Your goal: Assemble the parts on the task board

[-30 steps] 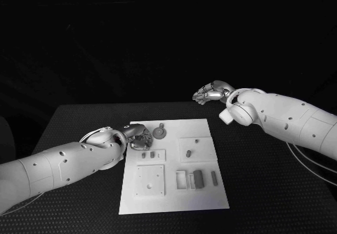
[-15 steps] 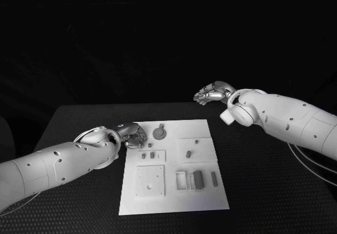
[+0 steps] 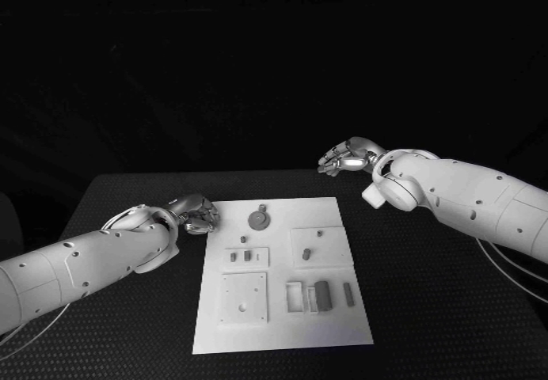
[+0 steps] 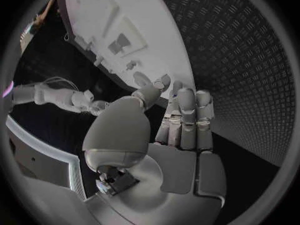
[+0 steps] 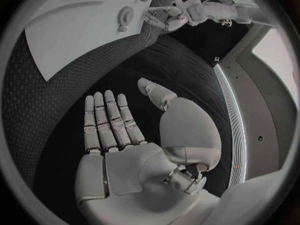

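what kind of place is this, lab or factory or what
Probably a robotics test bench in a lab: a black textured table holds only a white task board of small grey parts, with dark surroundings.

We see the silver many-fingered left hand (image 3: 194, 214) on its white left arm (image 3: 80, 265), fingers curled and together, holding nothing. The silver many-fingered right hand (image 3: 346, 156), on the white right arm (image 3: 468, 198), is flat-palmed, fingers extended, empty.

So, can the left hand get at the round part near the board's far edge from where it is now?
Probably yes: the left hand holds nothing, sits beside the board's far left corner, and nothing lies between it and the round part.
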Controlling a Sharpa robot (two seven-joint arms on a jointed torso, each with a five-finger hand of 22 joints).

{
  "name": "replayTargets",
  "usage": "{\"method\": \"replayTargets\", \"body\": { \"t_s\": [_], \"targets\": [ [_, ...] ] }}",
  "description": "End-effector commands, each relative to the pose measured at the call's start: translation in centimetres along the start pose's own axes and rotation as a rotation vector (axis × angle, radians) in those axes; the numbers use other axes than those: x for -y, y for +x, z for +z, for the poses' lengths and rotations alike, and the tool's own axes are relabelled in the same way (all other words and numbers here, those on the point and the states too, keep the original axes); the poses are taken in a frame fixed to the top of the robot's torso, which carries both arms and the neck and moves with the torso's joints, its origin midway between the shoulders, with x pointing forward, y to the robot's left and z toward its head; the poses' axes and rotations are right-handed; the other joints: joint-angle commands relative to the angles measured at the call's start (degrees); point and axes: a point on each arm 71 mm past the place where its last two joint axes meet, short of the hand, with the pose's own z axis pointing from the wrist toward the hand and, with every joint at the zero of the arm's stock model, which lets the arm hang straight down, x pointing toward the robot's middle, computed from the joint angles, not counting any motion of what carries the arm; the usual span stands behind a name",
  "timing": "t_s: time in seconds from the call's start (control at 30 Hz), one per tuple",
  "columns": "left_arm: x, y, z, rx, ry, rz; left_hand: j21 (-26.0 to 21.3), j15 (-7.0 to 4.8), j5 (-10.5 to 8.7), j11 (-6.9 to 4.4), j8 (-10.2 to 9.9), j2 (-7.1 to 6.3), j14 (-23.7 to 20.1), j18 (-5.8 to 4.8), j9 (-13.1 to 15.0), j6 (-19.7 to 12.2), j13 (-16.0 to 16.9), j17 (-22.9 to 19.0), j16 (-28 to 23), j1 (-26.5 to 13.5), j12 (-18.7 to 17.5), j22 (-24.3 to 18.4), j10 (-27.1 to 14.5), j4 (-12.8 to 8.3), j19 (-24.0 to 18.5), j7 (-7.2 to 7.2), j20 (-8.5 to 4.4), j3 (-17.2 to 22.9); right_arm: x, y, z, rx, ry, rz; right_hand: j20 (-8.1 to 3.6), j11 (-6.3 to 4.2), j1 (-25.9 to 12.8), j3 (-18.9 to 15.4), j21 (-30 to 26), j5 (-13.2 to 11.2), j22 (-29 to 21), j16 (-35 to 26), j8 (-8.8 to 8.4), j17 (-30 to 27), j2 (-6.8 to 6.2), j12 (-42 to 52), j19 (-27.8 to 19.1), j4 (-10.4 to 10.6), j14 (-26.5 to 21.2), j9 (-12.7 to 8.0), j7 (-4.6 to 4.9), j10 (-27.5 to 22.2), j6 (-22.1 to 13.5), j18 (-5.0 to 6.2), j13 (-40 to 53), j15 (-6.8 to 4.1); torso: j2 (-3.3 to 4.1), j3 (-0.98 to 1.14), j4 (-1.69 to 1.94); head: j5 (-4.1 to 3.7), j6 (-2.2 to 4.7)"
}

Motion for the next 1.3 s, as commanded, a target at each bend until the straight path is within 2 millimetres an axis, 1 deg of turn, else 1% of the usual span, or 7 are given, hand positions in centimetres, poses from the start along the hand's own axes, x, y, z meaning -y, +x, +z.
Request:
{"method": "replayTargets", "body": {
  "t_s": [0.03, 0.2, 0.33, 0.47, 0.73, 1.1, 1.3],
  "targets": [
    [-0.3, -1.4, -0.1, 0.051, -0.053, -0.338, -1.68, 0.32, 0.36, 1.42, 0.28, -0.19, -2.03, 0.10, -0.13, -0.05, 0.06, -1.49, -2.91, -2.02, 0.22, -0.57, -0.91, 0.72, -1.58, 0.69, -0.01, -0.27, -0.1, 0.9, -0.4, -0.065, -0.034, -0.182, -0.04, -0.46, 0.96, 0.39, 0.24, -0.73, 0.13, 0.70, 0.56, 0.33, -0.05, 0.72, 1.40, -0.47, 1.41, 0.23, 0.54, 1.25, 0.88, 0.50, 0.20, -0.47, -0.02, 0.08, -0.02, -0.33, 0.42],
    [0.0, -3.4, -0.7, 0.071, -0.056, -0.569, -6.49, 0.24, 0.19, 1.05, 1.06, -0.39, -4.83, -1.55, 0.05, -0.03, 0.90, -5.34, -10.83, -5.83, 1.82, -2.67, 1.54, 0.97, -5.16, 1.03, 0.72, -1.97, 0.3, 2.0, -1.3, -0.122, -0.055, -0.329, -0.37, -3.01, 3.20, 3.20, 2.42, -4.05, 0.83, 3.69, 1.68, 1.81, -0.28, 3.43, 7.84, -0.28, 7.76, 0.76, -0.64, 7.10, 3.05, 2.69, 1.46, -3.22, -0.06, 0.12, 0.00, -0.53, 0.76],
    [0.5, -4.3, -1.3, 0.063, -0.048, -0.678, -9.12, 0.94, 0.10, 0.88, 1.75, -0.19, -6.65, -2.64, 0.52, 0.22, 1.62, -7.20, -15.31, -7.24, 3.36, -3.74, 2.36, 0.73, -7.17, 0.92, 1.10, -3.14, 0.8, 2.3, -1.8, -0.122, -0.063, -0.417, -0.39, -4.00, 3.85, 4.81, 3.52, -4.83, 1.21, 4.77, 2.26, 2.78, -0.37, 3.90, 11.20, -0.24, 11.05, 1.12, -1.22, 9.32, 4.45, 3.92, 2.04, -4.70, -0.10, 0.12, 0.05, -0.64, 1.01],
    [1.3, -5.1, -1.8, 0.059, -0.017, -0.755, -10.49, 1.57, 0.12, 0.93, 2.15, 0.12, -6.51, -3.29, 0.83, 0.06, 1.97, -8.03, -17.97, -7.67, 4.11, -4.20, 1.80, 0.35, -7.66, 0.87, 1.08, -3.91, 1.6, 3.0, -2.6, -0.146, -0.060, -0.509, -0.92, -3.69, 4.16, 5.83, 5.45, -4.98, 1.95, 6.42, 2.37, 4.26, -0.64, 2.66, 15.28, -0.32, 15.08, 1.37, -2.24, 8.92, 4.97, 4.86, 1.89, -6.75, -0.24, 0.05, 0.10, -0.47, 1.30],
    [2.1, -5.5, -2.6, 0.053, 0.013, -0.825, -12.27, 2.60, 0.10, 1.50, 2.32, 0.20, -7.31, -3.79, 0.99, -0.33, 1.84, -8.95, -21.30, -7.90, 4.00, -4.73, 0.22, 0.12, -9.02, 0.86, 1.79, -4.28, 2.0, 6.1, -3.4, -0.200, -0.096, -0.676, -3.71, -4.22, 3.27, 6.58, 9.21, -6.51, 3.36, 8.99, 2.61, 7.31, -1.62, 1.66, 21.90, 0.56, 21.52, 1.70, -2.37, 10.90, 5.98, 4.86, 2.31, -9.83, -0.83, 0.07, 0.12, 0.21, 1.49],
    [2.8, -5.2, -2.3, 0.052, 0.025, -0.843, -12.50, 2.67, 0.11, 1.62, 2.32, 0.27, -7.08, -3.77, 1.01, -0.52, 1.85, -8.96, -21.87, -7.91, 4.11, -4.78, -0.09, 0.15, -8.93, 1.07, 1.88, -4.40, 2.6, 9.2, -4.0, -0.216, -0.118, -0.834, -4.31, -4.20, 3.24, 8.53, 9.67, -7.73, 3.49, 8.33, 2.21, 9.13, -4.14, 0.19, 22.97, 1.42, 22.60, 1.44, -2.11, 11.53, 6.13, 4.86, 2.38, -10.29, -1.52, -0.28, 0.43, 0.51, 1.13],
    [2.9, -5.2, -2.3, 0.052, 0.027, -0.850, -12.58, 2.69, 0.10, 1.64, 2.34, 0.32, -7.00, -3.76, 1.02, -0.55, 1.86, -8.94, -22.04, -7.96, 4.16, -4.79, -0.18, 0.18, -8.89, 1.09, 1.90, -4.45, 2.3, 10.3, -4.1, -0.213, -0.134, -0.875, -4.25, -4.10, 3.22, 9.16, 9.59, -7.83, 3.48, 7.88, 2.05, 9.58, -5.32, -0.34, 22.87, 1.76, 22.58, 1.28, -2.04, 11.53, 6.08, 4.86, 2.35, -10.23, -1.49, -0.34, 0.34, 0.95, 1.24]
  ]
}}
